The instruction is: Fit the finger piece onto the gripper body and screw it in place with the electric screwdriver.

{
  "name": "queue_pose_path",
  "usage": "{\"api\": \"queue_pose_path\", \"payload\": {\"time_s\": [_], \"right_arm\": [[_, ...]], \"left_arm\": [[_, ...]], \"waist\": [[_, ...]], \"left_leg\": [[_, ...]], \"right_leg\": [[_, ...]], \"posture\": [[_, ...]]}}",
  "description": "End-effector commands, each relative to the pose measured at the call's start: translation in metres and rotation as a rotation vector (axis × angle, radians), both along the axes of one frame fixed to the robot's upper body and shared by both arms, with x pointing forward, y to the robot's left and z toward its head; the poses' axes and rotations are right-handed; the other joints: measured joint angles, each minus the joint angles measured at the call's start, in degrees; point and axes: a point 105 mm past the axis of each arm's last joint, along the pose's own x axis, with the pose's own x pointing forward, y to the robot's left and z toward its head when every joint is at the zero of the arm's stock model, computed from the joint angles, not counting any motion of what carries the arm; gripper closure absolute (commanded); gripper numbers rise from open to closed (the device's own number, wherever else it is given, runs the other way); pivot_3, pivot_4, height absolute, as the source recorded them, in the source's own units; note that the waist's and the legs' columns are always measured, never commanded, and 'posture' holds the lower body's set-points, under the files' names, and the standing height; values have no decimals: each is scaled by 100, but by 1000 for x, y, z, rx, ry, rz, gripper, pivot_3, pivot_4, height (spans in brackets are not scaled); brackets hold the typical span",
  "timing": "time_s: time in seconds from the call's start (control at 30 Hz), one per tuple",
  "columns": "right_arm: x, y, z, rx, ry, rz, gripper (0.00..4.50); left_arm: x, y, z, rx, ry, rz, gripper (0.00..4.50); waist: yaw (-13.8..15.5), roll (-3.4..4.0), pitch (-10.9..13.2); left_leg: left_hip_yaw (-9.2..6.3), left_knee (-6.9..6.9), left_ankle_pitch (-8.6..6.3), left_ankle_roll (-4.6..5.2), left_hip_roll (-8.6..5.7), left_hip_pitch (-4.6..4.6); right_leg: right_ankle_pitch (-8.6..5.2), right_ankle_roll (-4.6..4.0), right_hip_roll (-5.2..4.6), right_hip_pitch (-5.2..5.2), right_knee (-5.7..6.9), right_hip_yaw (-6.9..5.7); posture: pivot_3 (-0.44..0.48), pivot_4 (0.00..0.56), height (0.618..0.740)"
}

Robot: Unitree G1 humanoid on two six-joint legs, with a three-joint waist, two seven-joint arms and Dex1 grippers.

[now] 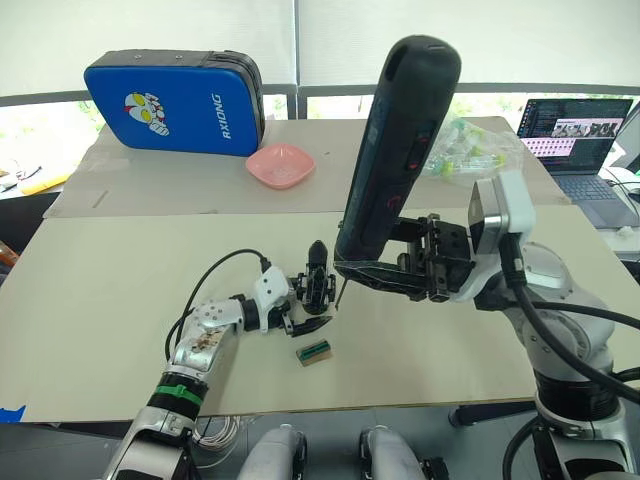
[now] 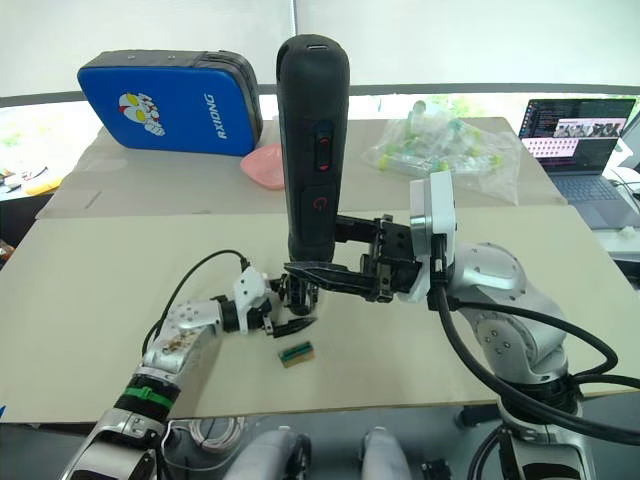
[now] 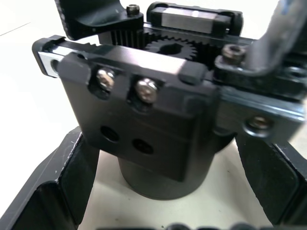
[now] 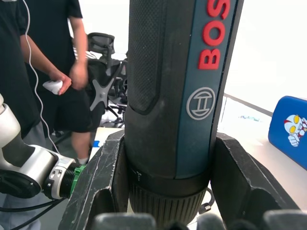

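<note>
Both grippers are engaged; the right gripper (image 1: 372,272) is pinching the electric screwdriver (image 1: 395,150) upright, bit just at 3 o'clock of the gripper body (image 1: 316,283), which the left gripper (image 1: 300,310) is clamping; the bit wants aligning squarely over a screw head.

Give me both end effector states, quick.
Left end effector: closed around the gripper body, holding it on the table.
Right end effector: closed on the screwdriver, held upright.
</note>
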Motion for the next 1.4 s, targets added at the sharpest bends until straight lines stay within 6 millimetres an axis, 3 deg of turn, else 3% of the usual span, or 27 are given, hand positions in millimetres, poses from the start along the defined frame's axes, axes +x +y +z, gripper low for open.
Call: {"api": "queue_pose_path", "payload": {"time_s": [0.03, 0.07, 0.13, 0.27, 0.7, 1.03, 1.1, 1.2, 1.4], "right_arm": [[-10, -3, 15, 27, -85, -5, 2542], [-10, -2, 15, 26, -85, -6, 2542], [-10, -3, 14, 26, -85, -11, 2542], [-10, -4, 14, 24, -83, -18, 2542], [-12, -6, 10, 12, -68, -18, 2542], [-14, -6, 9, 9, -65, -15, 2542], [-14, -6, 9, 8, -63, -15, 2542], [-14, -6, 9, 8, -62, -13, 2542], [-15, -6, 9, 6, -57, -8, 2542]], "left_arm": [[4, -5, 5, 16, -22, 2, 30], [5, -4, 5, 28, -22, 7, 30], [5, -2, 4, 41, -3, 9, 539], [2, 6, 8, 55, 3, -33, 2157], [9, -2, 11, 79, 2, -254, 2137], [11, -2, 5, 92, 20, -269, 2137], [11, 0, 6, 83, 22, -257, 1107], [9, 5, 7, 78, 20, -249, 35], [-1, 28, 7, 79, 29, -216, 35]], "waist": [[-2, 0, 0], [-3, 0, 0], [-5, 0, 0], [-23, 0, 0], [0, -2, 1], [23, -2, 1], [22, -2, 1], [12, -2, 1], [-45, -2, 1]], "left_leg": [[0, 0, 0, 0, 0, 0], [0, 0, 0, 0, 0, -2], [0, 0, 0, 0, 0, -2], [0, 0, 0, 0, 2, -2], [1, 6, -1, 5, -4, -15], [1, 11, -2, 9, -5, -17], [1, 12, -2, 9, -5, -17], [1, 12, -2, 9, -5, -17], [1, 11, -2, 9, -1, -15]], "right_leg": [[0, 0, 1, 0, 0, 0], [0, 0, 4, -1, 0, 0], [0, 0, 15, -2, 1, 0], [0, 0, 17, -2, 1, 2], [1, 3, 25, -8, 0, -5], [3, 6, 24, -6, 0, -5], [3, 6, 25, -6, 0, -5], [4, 7, 26, -6, 1, -5], [4, 6, 28, -8, 4, 0]], "posture": [[0, 150, 740], [0, 150, 740], [0, 150, 740], [0, 150, 740], [0, 150, 740], [0, 150, 740], [0, 150, 740], [0, 150, 740], [0, 150, 740]]}}
